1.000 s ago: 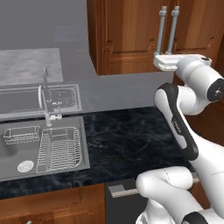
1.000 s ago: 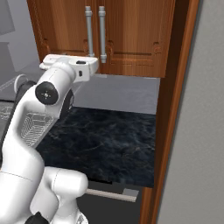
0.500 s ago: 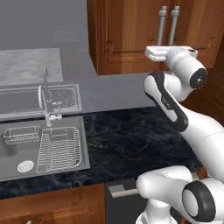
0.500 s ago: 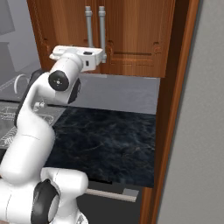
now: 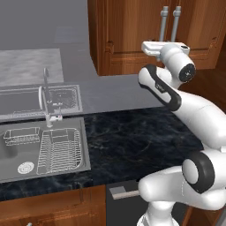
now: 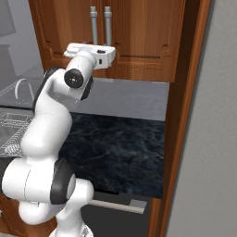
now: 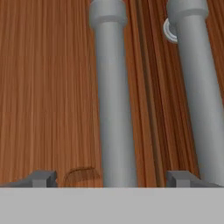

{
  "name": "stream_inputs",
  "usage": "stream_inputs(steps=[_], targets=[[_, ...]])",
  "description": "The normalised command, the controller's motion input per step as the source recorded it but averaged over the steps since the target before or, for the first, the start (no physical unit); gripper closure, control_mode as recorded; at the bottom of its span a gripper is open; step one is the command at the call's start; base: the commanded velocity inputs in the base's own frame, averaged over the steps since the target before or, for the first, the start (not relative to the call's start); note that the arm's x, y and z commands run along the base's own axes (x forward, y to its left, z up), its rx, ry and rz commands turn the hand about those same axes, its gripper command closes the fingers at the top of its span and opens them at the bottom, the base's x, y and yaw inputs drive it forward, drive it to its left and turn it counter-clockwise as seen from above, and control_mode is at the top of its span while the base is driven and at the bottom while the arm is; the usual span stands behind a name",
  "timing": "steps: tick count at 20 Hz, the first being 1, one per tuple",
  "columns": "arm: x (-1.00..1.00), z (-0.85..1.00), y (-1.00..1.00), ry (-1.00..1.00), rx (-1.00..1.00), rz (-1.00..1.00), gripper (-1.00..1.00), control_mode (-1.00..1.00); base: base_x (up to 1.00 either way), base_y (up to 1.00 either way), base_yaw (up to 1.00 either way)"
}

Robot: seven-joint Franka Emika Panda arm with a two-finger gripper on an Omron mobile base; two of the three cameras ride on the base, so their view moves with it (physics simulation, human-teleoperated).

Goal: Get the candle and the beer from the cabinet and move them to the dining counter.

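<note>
Reddish-brown wood cabinet (image 5: 132, 31) hangs above the black marble counter (image 5: 132, 141), doors closed, two vertical silver bar handles side by side at the door seam. Gripper (image 7: 111, 177) up at the cabinet front, jaws spread wide, left handle (image 7: 111, 87) running straight up between the fingertips (image 7: 41, 178), whether it touches them is unclear; right handle (image 7: 197, 87) just outside the right tip. In the base views the white hand (image 5: 154, 46) sits level right below the handles (image 6: 101, 25), near the cabinet's bottom edge. Steel sink (image 5: 42, 148) with faucet (image 5: 46, 97) and wire rack sits at the counter's left end. Candle and beer hidden, cabinet shut.
</note>
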Motion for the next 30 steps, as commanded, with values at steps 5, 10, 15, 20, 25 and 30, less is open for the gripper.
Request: stream_inputs(steps=[5,10,15,20,25,30], targets=[[0.42,0.01,-0.31,0.0,0.03,0.0,-1.0,-1.0,0.0,0.0,0.0],[0.33,0.0,-0.12,0.0,0.0,0.0,-1.0,-1.0,0.0,0.0,0.0],[0.24,0.0,-0.01,0.0,0.0,0.0,-1.0,-1.0,0.0,0.0,0.0],[0.02,0.0,0.0,0.0,0.0,0.0,1.0,-1.0,0.0,0.0,0.0],[0.0,0.0,0.0,0.0,0.0,0.0,1.0,-1.0,0.0,0.0,0.0],[0.0,0.0,0.0,0.0,0.0,0.0,1.0,-1.0,0.0,0.0,0.0]])
